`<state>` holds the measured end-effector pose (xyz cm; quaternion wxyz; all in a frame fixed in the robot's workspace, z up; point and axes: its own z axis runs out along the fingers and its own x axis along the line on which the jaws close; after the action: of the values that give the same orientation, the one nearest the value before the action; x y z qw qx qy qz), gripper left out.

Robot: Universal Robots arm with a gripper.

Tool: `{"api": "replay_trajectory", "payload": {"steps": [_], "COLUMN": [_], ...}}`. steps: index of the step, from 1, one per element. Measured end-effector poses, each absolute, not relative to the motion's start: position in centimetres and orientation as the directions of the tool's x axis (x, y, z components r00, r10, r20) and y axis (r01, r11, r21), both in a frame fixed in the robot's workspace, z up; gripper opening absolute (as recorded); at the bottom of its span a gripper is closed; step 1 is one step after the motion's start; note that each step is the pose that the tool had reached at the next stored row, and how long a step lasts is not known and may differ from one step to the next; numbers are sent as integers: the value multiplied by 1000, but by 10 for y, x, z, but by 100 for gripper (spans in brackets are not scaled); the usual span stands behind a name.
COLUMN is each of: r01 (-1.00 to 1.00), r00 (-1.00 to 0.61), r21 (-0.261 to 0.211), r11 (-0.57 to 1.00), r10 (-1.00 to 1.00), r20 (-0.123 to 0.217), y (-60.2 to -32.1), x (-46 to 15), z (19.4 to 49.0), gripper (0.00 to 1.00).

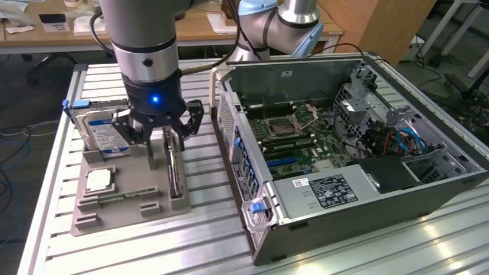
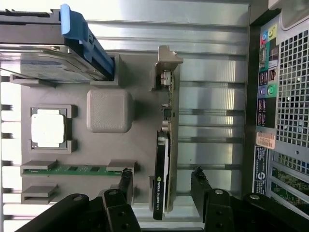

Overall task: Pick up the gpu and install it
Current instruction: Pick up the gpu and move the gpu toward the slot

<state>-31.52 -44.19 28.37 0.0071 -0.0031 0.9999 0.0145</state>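
Observation:
The gpu stands on its long edge in a slot of the grey holder tray, a thin black and green card with a silver bracket at one end. It shows in the exterior view as a dark upright card below the wrist. My gripper hangs just above it, open, with one finger on each side of the card. Nothing is held. The open computer case lies on the exterior view's right, motherboard exposed.
On the same tray stand a silver hard drive with a blue clip, a square processor chip and a narrow green memory stick. The case's rear panel is close beside the tray. A slatted metal table carries everything.

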Motion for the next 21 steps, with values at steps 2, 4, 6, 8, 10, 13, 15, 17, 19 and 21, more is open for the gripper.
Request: {"api": "replay_trajectory", "payload": {"steps": [2,4,6,8,10,13,15,17,19,21], "r01": [-7,-7,-6,-6,-6,-6,-6,-6,-6,-6], "r00": [-1000,-1000,-1000,-1000,-1000,-1000,-1000,-1000,-1000,-1000], "r21": [29,29,29,29,29,29,29,29,29,29], "r11": [1000,1000,1000,1000,1000,1000,1000,1000,1000,1000], "r10": [-6,-6,-6,-6,-6,-6,-6,-6,-6,-6], "r20": [-14,-14,-14,-14,-14,-14,-14,-14,-14,-14], "y": [-441,-441,-441,-441,-441,-437,-435,-435,-435,-435], "x": [-315,-315,-315,-315,-314,-314,-314,-314,-314,-314], "z": [280,276,273,269,265,260,256,253,249,245], "gripper": [60,60,60,60,60,60,60,60,60,60]}}
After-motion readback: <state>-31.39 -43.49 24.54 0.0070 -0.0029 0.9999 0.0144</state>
